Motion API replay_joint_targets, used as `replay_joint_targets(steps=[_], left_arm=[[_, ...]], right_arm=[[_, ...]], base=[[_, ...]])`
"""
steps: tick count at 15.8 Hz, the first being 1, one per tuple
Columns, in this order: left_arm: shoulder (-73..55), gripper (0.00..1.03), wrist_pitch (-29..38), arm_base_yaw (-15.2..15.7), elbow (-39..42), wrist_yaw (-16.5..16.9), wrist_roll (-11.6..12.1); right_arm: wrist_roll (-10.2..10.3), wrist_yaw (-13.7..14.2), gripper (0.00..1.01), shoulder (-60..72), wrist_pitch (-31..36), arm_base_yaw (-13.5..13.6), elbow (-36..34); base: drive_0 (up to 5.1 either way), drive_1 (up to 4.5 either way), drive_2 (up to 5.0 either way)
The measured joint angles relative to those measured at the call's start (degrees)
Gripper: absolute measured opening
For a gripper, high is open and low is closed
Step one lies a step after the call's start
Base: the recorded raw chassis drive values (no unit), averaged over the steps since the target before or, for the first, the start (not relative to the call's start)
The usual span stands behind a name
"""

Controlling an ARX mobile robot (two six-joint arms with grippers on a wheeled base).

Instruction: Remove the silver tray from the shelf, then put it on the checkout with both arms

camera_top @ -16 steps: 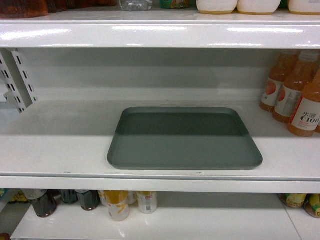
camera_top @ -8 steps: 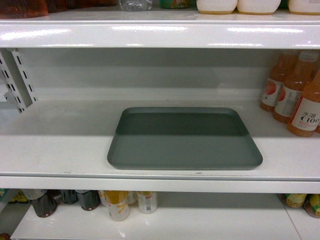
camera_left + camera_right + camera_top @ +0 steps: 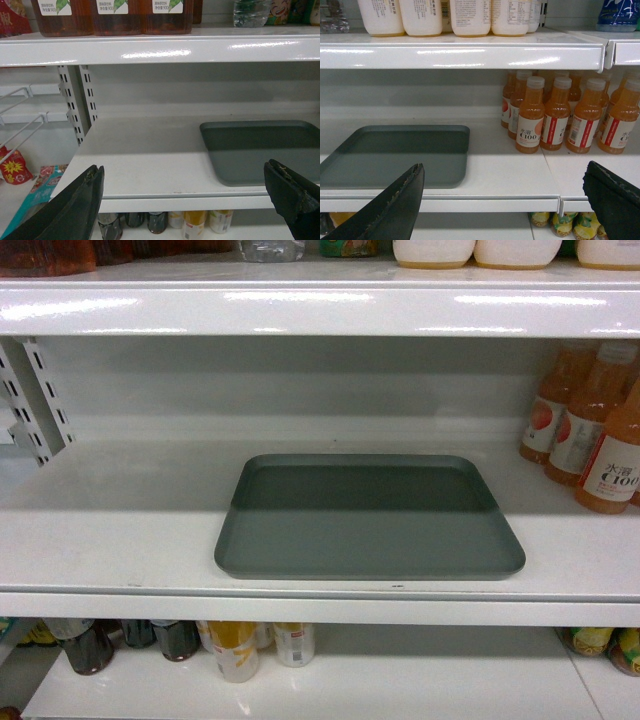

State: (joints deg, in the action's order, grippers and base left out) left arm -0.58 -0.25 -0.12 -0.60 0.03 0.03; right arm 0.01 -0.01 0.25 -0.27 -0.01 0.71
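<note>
The silver tray [image 3: 368,517] lay flat on the shelf [image 3: 110,530], near its front edge and about in the middle, with orange drink bottles [image 3: 600,430] standing well apart to its right. The left gripper [image 3: 185,200] had its jaws wide open and held nothing, in front of the shelf edge and to the left of the tray. The right gripper [image 3: 505,200] was also wide open and empty, in front of the shelf, not touching the tray.
</note>
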Motion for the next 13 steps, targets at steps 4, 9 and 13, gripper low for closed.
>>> replay_joint_targets(steps=[4,9,13], left_arm=[[0.0,0.98,0.0,0.0,0.0,0.0,0.0],[0.0,0.98,0.0,0.0,0.0,0.0,0.0],[-20.2,0.98,-3.5,-8.8,-6.1,-17.8,0.0]], right_arm=[[0.0,0.0,0.98,0.0,0.0,0.0,0.0],[0.0,0.0,0.98,0.0,0.0,0.0,0.0],[-3.1,-11.3,0.98,17.1,-7.7,-0.7,5.1]], base=[[0.0,0.0,0.0],[0.0,0.0,0.0],[0.0,0.0,0.0]])
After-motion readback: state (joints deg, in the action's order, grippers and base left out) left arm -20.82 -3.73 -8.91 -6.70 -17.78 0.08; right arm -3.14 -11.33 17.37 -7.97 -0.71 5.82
